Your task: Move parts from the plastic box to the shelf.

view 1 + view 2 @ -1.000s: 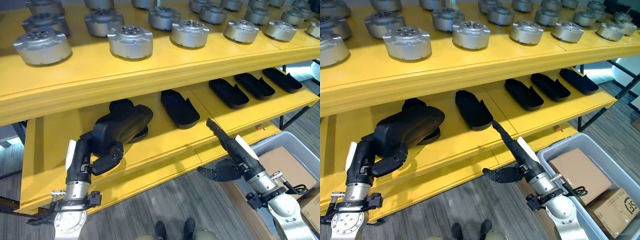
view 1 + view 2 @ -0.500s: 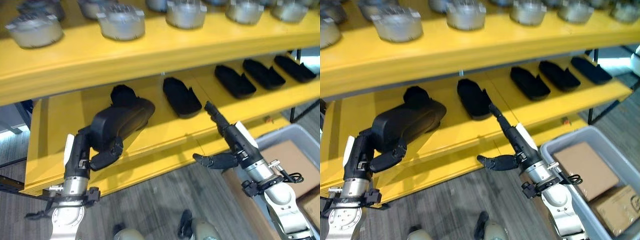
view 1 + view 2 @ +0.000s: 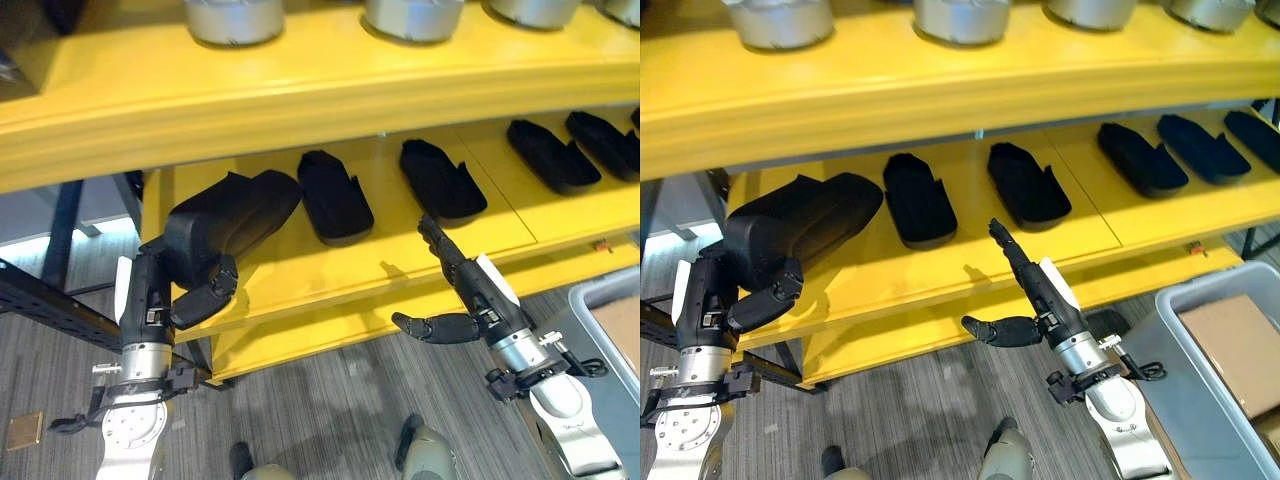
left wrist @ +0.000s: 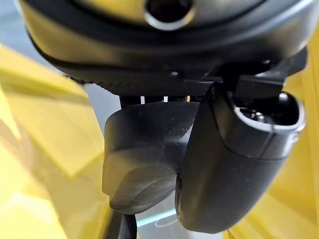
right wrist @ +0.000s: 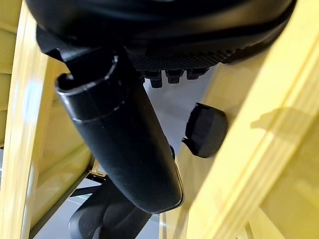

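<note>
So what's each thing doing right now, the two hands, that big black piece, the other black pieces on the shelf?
Left hand: curled round the large black part, holding it.
Large black part: held at the lower shelf's left end; whether it rests on the board is unclear.
Right hand: open, fingers straight, holding nothing.
Small black parts: lying flat in a row on the lower shelf.
Plastic box: open-topped.

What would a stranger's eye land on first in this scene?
Most likely the bright yellow shelf running across the whole scene, with round silver parts lined up on its top level. Next, the robot's left hand gripping a bulky black part at the left end of the lower level, beside a row of similar black parts. The right hand hangs open in front of the shelf edge.
</note>
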{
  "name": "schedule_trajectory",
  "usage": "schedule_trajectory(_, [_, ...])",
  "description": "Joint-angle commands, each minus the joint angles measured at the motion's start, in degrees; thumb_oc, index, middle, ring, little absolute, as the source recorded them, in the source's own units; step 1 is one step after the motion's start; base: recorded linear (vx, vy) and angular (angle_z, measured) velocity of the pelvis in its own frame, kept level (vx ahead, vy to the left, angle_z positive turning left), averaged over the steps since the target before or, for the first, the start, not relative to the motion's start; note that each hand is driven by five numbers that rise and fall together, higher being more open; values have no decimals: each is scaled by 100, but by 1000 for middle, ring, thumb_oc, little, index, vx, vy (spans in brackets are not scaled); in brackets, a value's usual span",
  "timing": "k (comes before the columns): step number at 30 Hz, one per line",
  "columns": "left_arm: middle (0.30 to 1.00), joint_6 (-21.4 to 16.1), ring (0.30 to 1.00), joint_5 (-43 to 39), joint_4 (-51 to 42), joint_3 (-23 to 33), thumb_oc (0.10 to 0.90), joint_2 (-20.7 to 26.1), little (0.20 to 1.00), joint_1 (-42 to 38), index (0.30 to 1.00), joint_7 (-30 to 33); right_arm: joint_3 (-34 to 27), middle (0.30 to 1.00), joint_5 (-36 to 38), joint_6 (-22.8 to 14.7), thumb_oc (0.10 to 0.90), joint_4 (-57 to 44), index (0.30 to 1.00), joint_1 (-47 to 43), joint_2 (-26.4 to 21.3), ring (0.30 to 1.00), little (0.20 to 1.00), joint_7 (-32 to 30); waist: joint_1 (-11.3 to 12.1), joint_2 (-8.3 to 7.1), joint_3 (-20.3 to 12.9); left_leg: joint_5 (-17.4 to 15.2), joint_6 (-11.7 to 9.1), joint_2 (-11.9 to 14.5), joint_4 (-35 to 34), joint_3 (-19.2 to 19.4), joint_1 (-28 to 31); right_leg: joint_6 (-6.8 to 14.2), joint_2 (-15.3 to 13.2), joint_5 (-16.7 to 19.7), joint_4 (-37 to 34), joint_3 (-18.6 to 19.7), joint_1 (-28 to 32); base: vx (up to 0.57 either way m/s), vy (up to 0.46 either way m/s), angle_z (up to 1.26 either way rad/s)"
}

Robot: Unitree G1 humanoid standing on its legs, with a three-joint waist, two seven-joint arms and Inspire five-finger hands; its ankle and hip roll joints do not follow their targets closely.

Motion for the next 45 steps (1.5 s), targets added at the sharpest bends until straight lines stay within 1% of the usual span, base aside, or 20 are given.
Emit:
schedule_trajectory(1, [300,-737,300,-104,-946,172,400,257,300,-448,300,1,-419,1000,116,-474,900,-738,1000,-130,-48,1000,1000,-46,-266,34,-540,54,242,60,-68,-130,-125,156,-141,-322,110,-135,487,48,202,20])
schedule_trajectory(3, [300,-718,300,-103,-925,186,400,255,300,-478,300,1,-546,1000,84,-442,900,-765,1000,82,25,1000,1000,4,-268,-72,-556,-249,304,-115,234,-173,-155,256,-302,-225,-104,-170,740,56,225,15])
schedule_trajectory(5, [300,-708,300,-105,-931,192,400,267,300,-472,300,-5,-563,1000,81,-425,900,-771,1000,116,60,1000,1000,19,-277,-112,-564,-317,353,-171,328,-212,-199,265,-342,-164,-205,-193,820,20,147,10])
schedule_trajectory(6, [300,-713,300,-106,-952,203,400,268,300,-469,300,11,-576,1000,41,-400,900,-742,1000,138,92,1000,1000,21,-246,-186,-570,-481,397,-282,533,-258,-231,329,-422,-51,-271,-190,918,33,163,8])
schedule_trajectory(8, [300,-716,300,-90,-959,227,400,273,300,-443,300,7,-578,1000,53,-388,900,-739,1000,152,128,1000,1000,32,-234,-229,-560,-572,434,-340,652,-285,-258,356,-463,-35,-275,-165,954,28,147,1])
schedule_trajectory(12, [300,-654,300,177,-884,191,400,348,300,-452,300,88,-509,1000,-43,-329,900,-654,1000,203,188,1000,1000,61,-114,-471,-588,-889,562,-542,972,-370,-229,451,-555,161,-310,-51,1161,22,132,-2])
schedule_trajectory(13, [300,-655,300,178,-883,190,400,349,300,-453,300,89,-509,1000,-44,-329,900,-655,1000,203,189,1000,1000,61,-112,-472,-586,-891,563,-543,975,-370,-228,452,-556,161,-310,-51,1162,30,68,5])
schedule_trajectory(15, [300,-566,300,808,-625,162,400,487,300,-579,300,364,-488,1000,-40,-315,900,-631,1000,247,200,1000,1000,93,-89,-554,-622,-972,584,-589,1072,-363,-202,474,-571,216,-333,-21,1241,30,56,3])
schedule_trajectory(16, [300,-569,300,811,-621,158,400,489,300,-583,300,367,-490,1000,-40,-315,900,-632,1000,247,201,1000,1000,93,-87,-556,-619,-974,585,-590,1075,-363,-201,474,-572,216,-333,-20,1243,39,57,1])
schedule_trajectory(17, [300,-393,300,1839,-135,165,400,749,300,-757,300,712,-423,1000,27,-287,900,-610,1000,253,194,1000,1000,152,-94,-626,-653,-1051,577,-605,1244,-335,-200,470,-580,213,-297,36,1256,0,0,0])
schedule_trajectory(20, [300,-334,300,2287,160,104,400,823,300,-885,300,846,-388,1000,60,-290,900,-597,1000,253,209,1000,1000,180,-85,-674,-646,-1124,569,-603,1364,-328,-218,461,-595,145,-212,74,1242,-4,-6,-3])
schedule_trajectory(21, [300,-196,300,3239,421,122,400,1143,300,-1015,300,1132,-329,1000,103,-287,900,-557,1000,243,172,1000,1000,195,-87,-706,-630,-1159,528,-571,1521,-342,-256,454,-584,75,-90,118,1218,-15,-23,-4])
schedule_trajectory(23, [300,-92,300,3859,645,92,400,1254,300,-1115,300,1442,-284,1000,173,-311,900,-518,1000,210,154,1000,1000,227,-73,-734,-615,-1214,498,-533,1691,-363,-331,451,-576,-45,27,166,1152,0,0,0])
schedule_trajectory(24, [300,13,300,4354,707,139,400,1448,300,-1141,300,1606,-275,1000,203,-313,900,-508,1000,194,116,1000,1000,221,-70,-733,-611,-1242,485,-518,1792,-393,-369,449,-579,-83,112,205,1116,0,0,0])
schedule_trajectory(30, [300,331,300,5096,1060,-58,400,1632,300,-1612,300,2007,-117,1000,360,-331,900,-455,1000,-111,65,1000,1000,210,-76,-744,-521,-1415,418,-406,2469,-569,-780,360,-590,-451,714,423,735,-109,-33,1])
schedule_trajectory(31, [300,915,300,6135,1614,-206,400,2105,300,-2212,300,2536,293,1000,542,-345,900,-338,1000,-760,-106,1000,1000,190,-67,-638,-460,-1652,354,-226,3278,-867,-1367,251,-587,-912,1481,737,20,-256,-65,-11])
schedule_trajectory(34, [300,1383,300,6675,2048,-291,400,2470,300,-2605,300,2699,485,1000,707,-345,900,-345,1000,-1041,-178,1000,1000,243,-108,-563,-392,-1771,339,-180,3650,-980,-1734,189,-563,-1125,1839,889,-385,-189,-47,-34])
schedule_trajectory(37, [300,1606,300,6727,2419,-451,400,2590,300,-3044,300,2728,516,1000,838,-300,900,-398,1000,-1150,-270,1000,1000,300,-229,-488,-340,-1813,319,-138,3984,-1123,-2187,146,-542,-1242,2145,1014,-843,-180,-42,-26])
schedule_trajectory(38, [300,1695,300,6766,2894,-902,400,2913,300,-3674,300,2793,604,1000,997,-305,900,-431,1000,-1242,-420,1000,1000,355,-373,-422,-300,-1768,279,-96,4148,-1193,-2549,100,-506,-1311,2359,1091,-1216,-178,-44,-6])
schedule_trajectory(45, [300,1764,300,6927,3714,-1854,400,3228,300,-4521,300,2570,617,1000,1122,-373,900,-497,1000,-1307,-558,1000,1000,362,-555,-315,-251,-1697,232,-4,4346,-1303,-2975,4,-431,-1407,2578,1203,-1611,-44,-20,-5])
